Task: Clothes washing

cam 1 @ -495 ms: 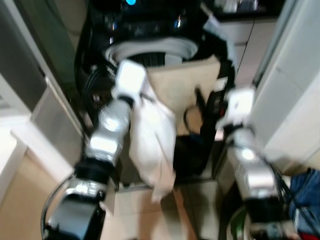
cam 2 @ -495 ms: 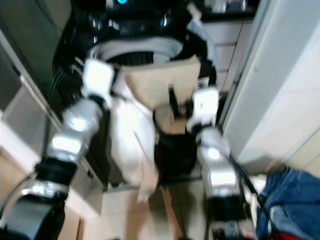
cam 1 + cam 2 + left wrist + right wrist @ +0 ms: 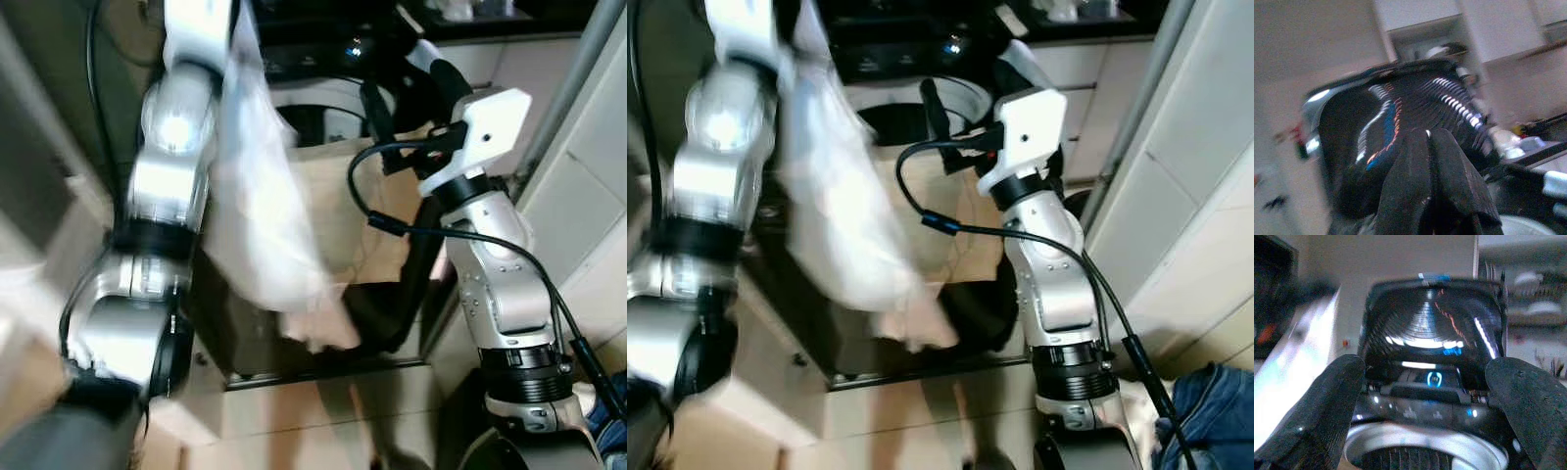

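Left gripper (image 3: pixel 1427 142), pinched on a white garment (image 3: pixel 260 211), holds it high to clear the washer (image 3: pixel 323 98); right gripper (image 3: pixel 1425 382) spread empty.

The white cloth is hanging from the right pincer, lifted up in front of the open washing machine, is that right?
Not quite. The white cloth hangs from the left pincer, shut on it and raised high, as the left eye view shows. The right pincer is open and holds nothing. The rest stands: the cloth is up in front of the open washing machine.

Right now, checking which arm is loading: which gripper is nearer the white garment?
Left. The left gripper holds the white garment up; the right gripper, open, sits apart above the washer opening.
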You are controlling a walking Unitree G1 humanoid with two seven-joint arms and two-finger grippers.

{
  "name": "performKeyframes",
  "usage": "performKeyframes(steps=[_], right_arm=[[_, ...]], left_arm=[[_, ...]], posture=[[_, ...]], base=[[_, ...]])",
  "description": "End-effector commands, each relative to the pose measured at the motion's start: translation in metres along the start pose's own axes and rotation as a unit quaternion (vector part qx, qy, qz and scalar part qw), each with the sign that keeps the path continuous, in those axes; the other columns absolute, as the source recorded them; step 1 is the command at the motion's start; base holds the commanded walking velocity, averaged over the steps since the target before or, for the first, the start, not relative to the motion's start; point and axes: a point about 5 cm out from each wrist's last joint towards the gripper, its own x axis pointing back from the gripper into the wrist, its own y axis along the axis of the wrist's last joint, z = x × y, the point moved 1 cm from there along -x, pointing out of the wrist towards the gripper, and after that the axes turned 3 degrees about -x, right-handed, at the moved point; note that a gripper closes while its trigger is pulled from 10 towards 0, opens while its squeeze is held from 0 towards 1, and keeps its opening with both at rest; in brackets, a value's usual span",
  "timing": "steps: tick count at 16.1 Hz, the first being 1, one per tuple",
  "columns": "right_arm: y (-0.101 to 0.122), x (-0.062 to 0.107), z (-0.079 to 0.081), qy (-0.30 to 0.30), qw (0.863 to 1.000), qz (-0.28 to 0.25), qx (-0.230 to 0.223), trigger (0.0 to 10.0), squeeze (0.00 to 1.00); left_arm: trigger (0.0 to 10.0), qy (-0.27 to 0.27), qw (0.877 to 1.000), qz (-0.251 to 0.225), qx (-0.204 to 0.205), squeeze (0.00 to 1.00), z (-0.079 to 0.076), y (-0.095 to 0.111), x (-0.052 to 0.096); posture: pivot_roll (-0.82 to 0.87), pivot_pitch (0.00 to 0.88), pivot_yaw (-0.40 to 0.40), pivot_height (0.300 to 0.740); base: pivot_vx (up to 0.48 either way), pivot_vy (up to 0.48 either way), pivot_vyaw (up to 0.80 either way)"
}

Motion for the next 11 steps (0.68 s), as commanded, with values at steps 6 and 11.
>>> performKeyframes(steps=[6,11], right_arm=[[-0.007,0.020,0.006,-0.006,0.999,0.024,-0.022,10.0,0.19],[-0.020,0.057,0.028,-0.034,0.997,0.067,-0.035,10.0,0.20]], left_arm=[[10.0,-0.021,0.990,-0.101,-0.099,0.00,0.031,0.133,-0.073],[10.0,0.023,0.905,0.019,-0.424,0.00,0.059,0.103,-0.073]], posture=[[-0.20,0.000,0.121,0.740],[-0.29,0.000,0.272,0.740]], base=[[0.462,0.000,0.00],[0.461,0.000,0.00]])
